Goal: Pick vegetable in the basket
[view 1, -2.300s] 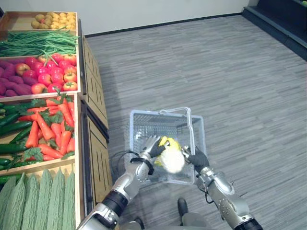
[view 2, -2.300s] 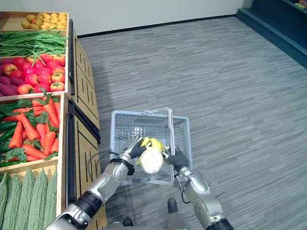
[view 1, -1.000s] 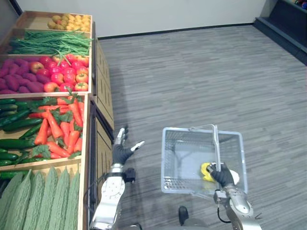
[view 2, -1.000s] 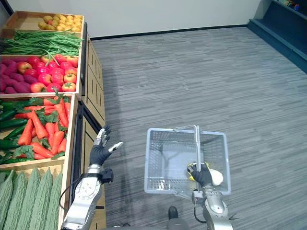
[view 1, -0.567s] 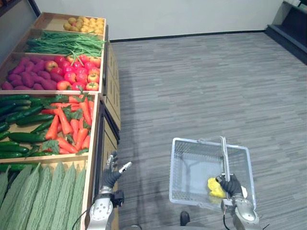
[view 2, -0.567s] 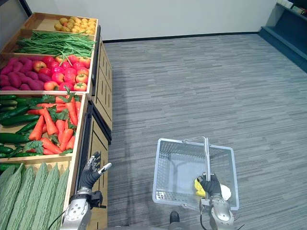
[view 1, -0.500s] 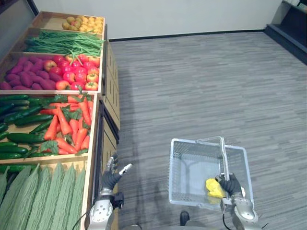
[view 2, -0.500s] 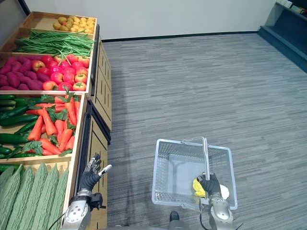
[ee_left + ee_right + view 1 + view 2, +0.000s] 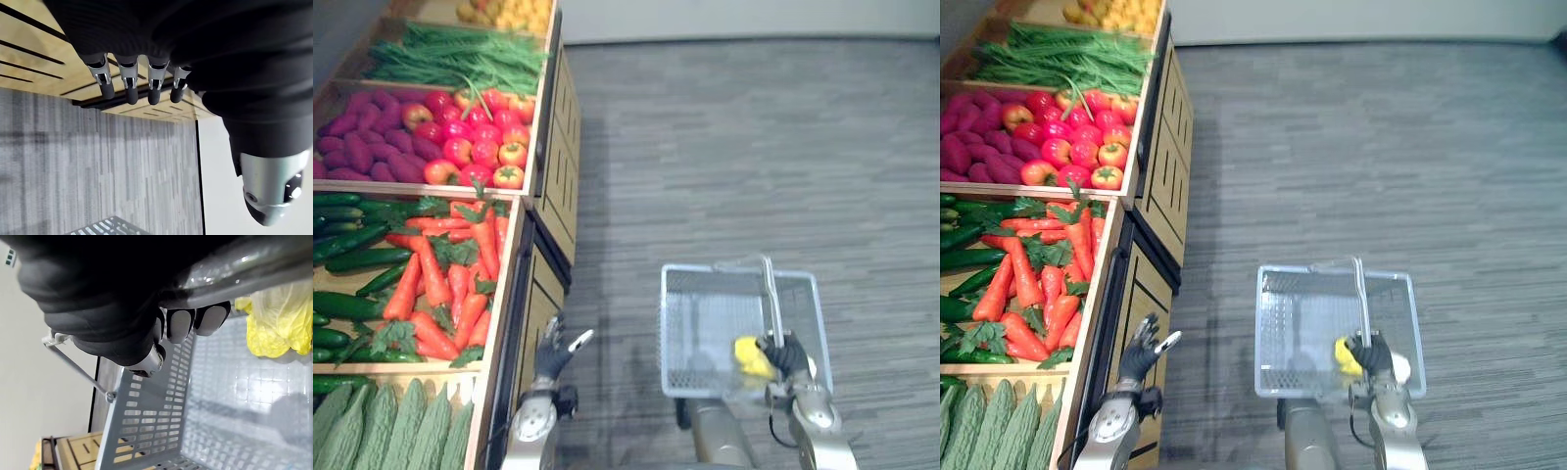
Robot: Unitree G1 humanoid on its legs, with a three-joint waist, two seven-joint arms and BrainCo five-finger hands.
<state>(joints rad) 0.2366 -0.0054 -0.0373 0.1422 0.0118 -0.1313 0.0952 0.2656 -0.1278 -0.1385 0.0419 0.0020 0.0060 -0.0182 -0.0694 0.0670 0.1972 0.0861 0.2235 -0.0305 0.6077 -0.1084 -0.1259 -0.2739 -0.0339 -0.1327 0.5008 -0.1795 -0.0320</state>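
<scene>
While right hand [image 9: 787, 354] grips basket handle [image 9: 770, 299], left hand [image 9: 551, 357] relaxed.

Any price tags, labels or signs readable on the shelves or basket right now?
None readable: no tags or print show on the wooden produce stand or the basket.
Small dark marks on the pale wall: too small to read.

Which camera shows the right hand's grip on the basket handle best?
The right wrist view: up close, the right hand curls its fingers round the basket handle. Both eye views show that hand on the handle from above. The left wrist view catches a corner of the basket.
</scene>
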